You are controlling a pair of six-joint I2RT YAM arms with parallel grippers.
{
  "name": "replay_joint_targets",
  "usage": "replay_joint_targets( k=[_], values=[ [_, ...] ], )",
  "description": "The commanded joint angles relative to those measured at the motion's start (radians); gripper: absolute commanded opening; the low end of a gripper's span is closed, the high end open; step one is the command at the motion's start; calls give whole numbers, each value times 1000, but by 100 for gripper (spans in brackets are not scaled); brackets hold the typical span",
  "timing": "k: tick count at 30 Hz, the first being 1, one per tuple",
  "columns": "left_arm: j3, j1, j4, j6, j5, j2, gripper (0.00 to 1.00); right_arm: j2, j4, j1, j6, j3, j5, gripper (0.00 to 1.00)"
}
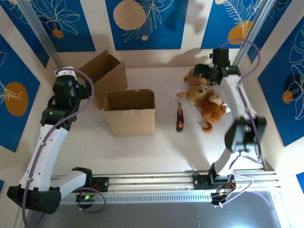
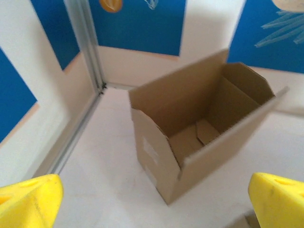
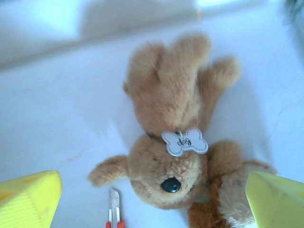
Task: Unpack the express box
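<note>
Recorder: Yellow fingertips [image 2: 28, 199] of the left gripper [image 2: 154, 204] sit at both lower corners of its wrist view. Jaws are spread wide and hold nothing.

Checker: Right side?

Recorder: The right gripper [image 3: 152, 204] is also wide open and holds nothing. It hangs above a plush dog [image 3: 171, 118] wearing a bone-shaped tag [image 3: 184, 141].

Checker: Count, please.

Recorder: Boxes, two, both open at the top. The front box [image 1: 130, 121] stands mid-table. The back box [image 2: 156, 156] stands behind it to the left, near the corner post [image 2: 88, 52]. Knife [image 1: 179, 118], one. Plush toys, two that I can separate: the dog, and a darker toy [image 1: 213, 110] touching it.

Checker: Edges and room?

Recorder: The toys lie near the back right wall. The knife lies between the front box and the toys, touching neither. Bare table [image 1: 156, 147] runs from the front box to the arm bases. The two boxes stand close together, and I cannot tell whether they touch.
</note>
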Motion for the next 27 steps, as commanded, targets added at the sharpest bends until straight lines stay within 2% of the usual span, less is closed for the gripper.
replay_joint_targets(
  k=[1, 4, 7, 9, 11, 13, 15, 17, 18, 19, 21, 24, 25, 27],
  values=[
    [-175, 41, 274, 37, 36, -16, 99, -248, 324, 75, -118, -324, 212, 99],
    [-468, 45, 650, 112, 0, -98, 98, -435, 534, 65, -72, -642, 241, 99],
    [-745, 47, 1087, 226, -51, -123, 89, -554, 651, -9, 4, -880, 120, 99],
    [-795, 53, 1098, 236, -98, -90, 90, -592, 810, -45, 8, -1031, 33, 99],
    [-820, 60, 1091, 256, -53, -36, 90, -607, 1060, -32, -55, -1198, 5, 99],
    [-871, 61, 1208, 233, -19, 44, 90, -580, 1242, -28, -94, -1293, -8, 99],
    [-919, 62, 1360, 220, -1, 144, 90, -525, 1281, -32, -127, -1297, -27, 99],
    [-934, 68, 1464, 180, -10, 238, 92, -442, 1392, -31, -154, -1310, -43, 99],
    [-929, 73, 1481, 190, 43, 247, 91, -398, 1438, -40, -131, -1308, -74, 99],
    [-915, 73, 1498, 231, 96, 267, 91, -377, 1371, -44, -137, -1266, -96, 100],
    [-870, 75, 1444, 240, 96, 292, 92, -329, 1330, -55, -142, -1230, -144, 99],
    [-797, 76, 1170, 225, 133, 249, 90, -183, 1614, -47, -148, -1321, -140, 99],
    [-810, 74, 1143, 218, 163, 235, 91, -149, 1657, -42, -163, -1322, -155, 99],
    [-914, 73, 1283, 225, 182, 256, 92, -132, 1538, -35, -187, -1258, -188, 99]
  ],
)
